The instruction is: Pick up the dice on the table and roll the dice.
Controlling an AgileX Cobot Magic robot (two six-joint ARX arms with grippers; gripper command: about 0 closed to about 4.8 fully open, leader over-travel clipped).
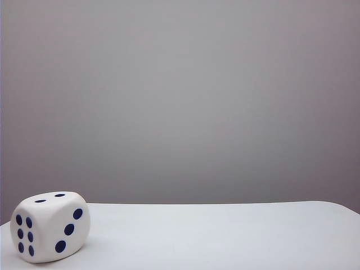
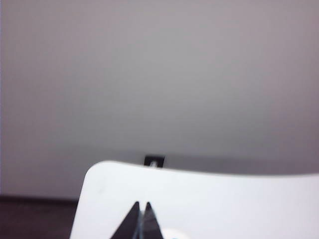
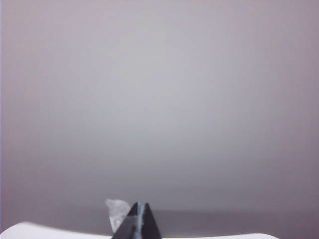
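Dice (image 1: 50, 226): one on table (image 1: 225, 236) (two claws, left claw (image 2: 141, 205) and right claw (image 3: 140, 205), closed).

Soft, even, dim-grey light throughout; both wrist views are blurred, and the dice (image 1: 50, 226) casts a faint shadow.

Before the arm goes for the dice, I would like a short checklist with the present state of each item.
1. The dice rests on the table, near its left end in the exterior view, two pips up: ok.
2. Nothing lies against the dice, and the table around it is bare: ok.
3. Left gripper has its fingertips together, so it is shut; it must open before a grasp: not ok.
4. Right gripper is also shut and holds nothing: not ok for grasping.
5. Neither gripper appears in the exterior view, so neither is at the dice yet: ok for a free approach.
6. Dice visible in a wrist view: ok, the left one shows the top of it.
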